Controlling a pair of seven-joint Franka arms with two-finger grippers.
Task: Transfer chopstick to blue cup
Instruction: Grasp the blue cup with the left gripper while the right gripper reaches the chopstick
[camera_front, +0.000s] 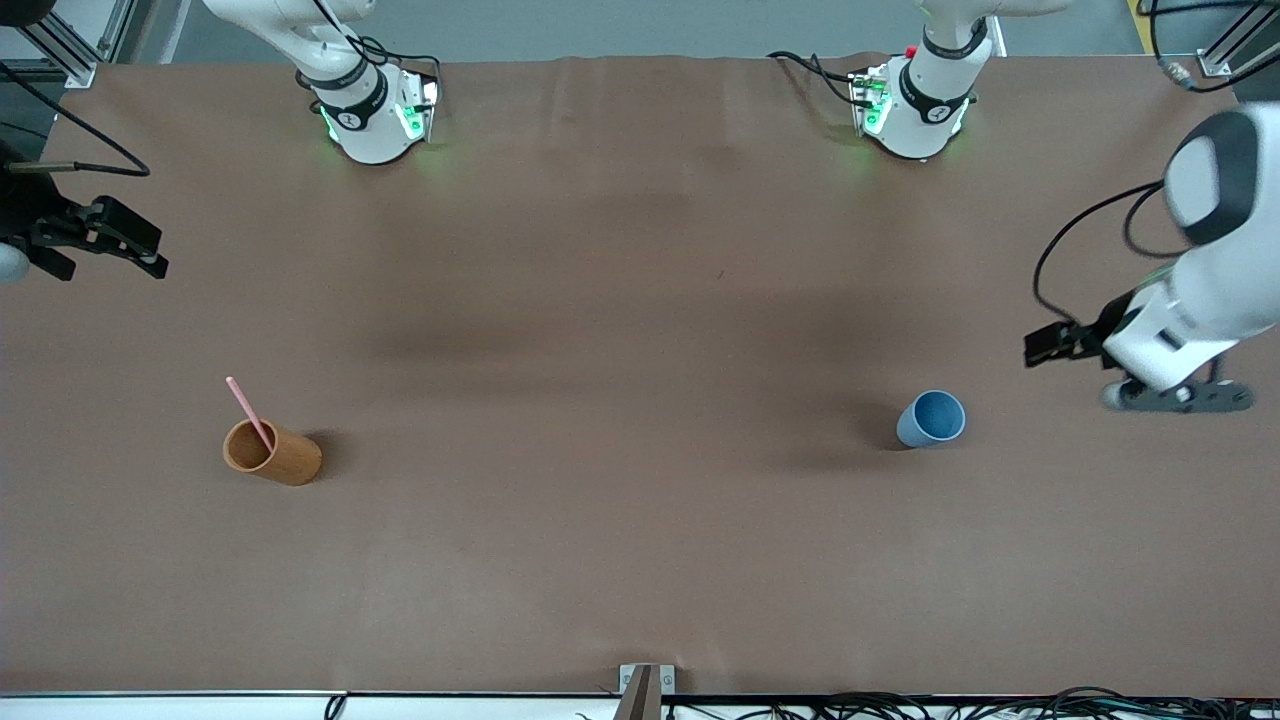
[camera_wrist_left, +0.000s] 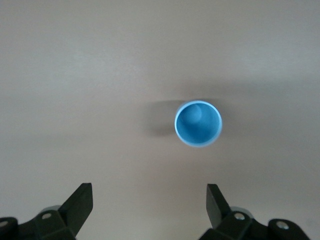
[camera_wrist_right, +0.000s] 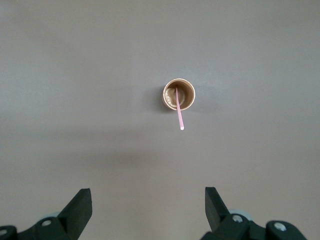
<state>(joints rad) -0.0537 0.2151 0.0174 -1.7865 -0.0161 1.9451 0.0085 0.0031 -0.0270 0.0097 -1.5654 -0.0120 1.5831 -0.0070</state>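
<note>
A single pale-pink chopstick stands leaning in an orange-brown cup toward the right arm's end of the table. The blue cup stands upright and empty toward the left arm's end. My right gripper is open and empty, high in the air; its wrist view looks down on the orange-brown cup and the chopstick beyond the open gripper. My left gripper is open and empty, high beside the blue cup; its wrist view shows the blue cup from above, beyond the open gripper.
A brown cover spans the table. The two arm bases stand along its farthest edge. A small metal bracket sits at the nearest edge, with cables below it.
</note>
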